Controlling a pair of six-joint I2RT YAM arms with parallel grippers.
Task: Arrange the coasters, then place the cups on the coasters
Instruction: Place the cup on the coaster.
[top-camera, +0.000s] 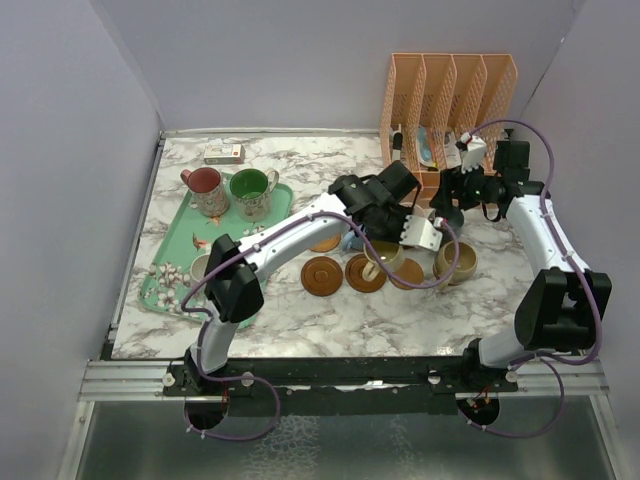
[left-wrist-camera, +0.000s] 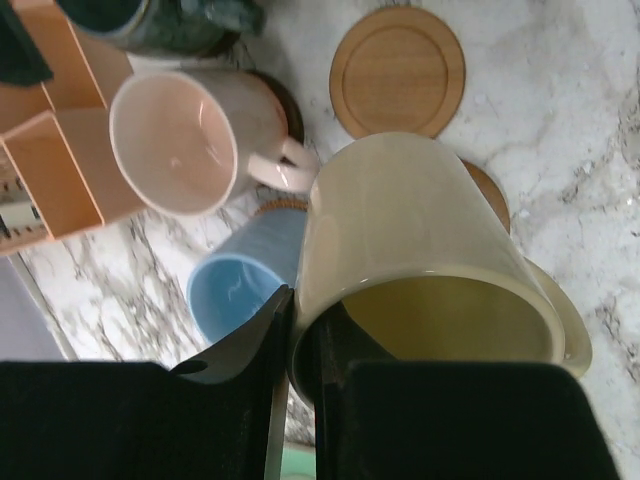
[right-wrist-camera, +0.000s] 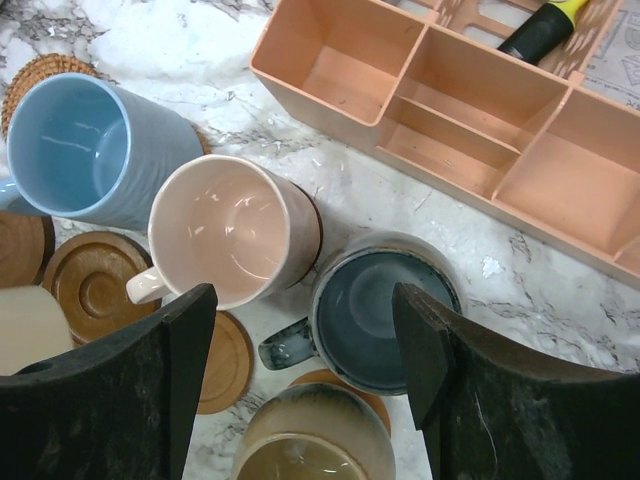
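While the left gripper is pinched on the rim of the cream-yellow mug, one finger inside and one outside, we read the step as cup placement, not layout: coasters are already down. The mug is over a brown coaster whose edge peeks out behind it. Whether the base touches that disc or hangs just above it, we can't tell from the wrist view. In the top view it sits approx. mid-cluster, near the tan cup.

The right gripper holds nothing. Its jaws stand wide, hovering over the pink cup and the dark grey-teal cup, both near the peach organiser. The blue cup is just beside the pink one, w/ a ringed coaster bare next to it. Another bare coaster shows in the left wrist view.

Progress, as we judge it: partway. The red mug and green mug stand on the mint tray, so several cups aren't placed yet.

Next move, imo: settle the mug flat and centred on its disc, then open the pinch and lift straight up so the inner finger clears the rim w/o tipping it. Neighbours are tight, esp. the blue cup, so there's little room for sideways drift.
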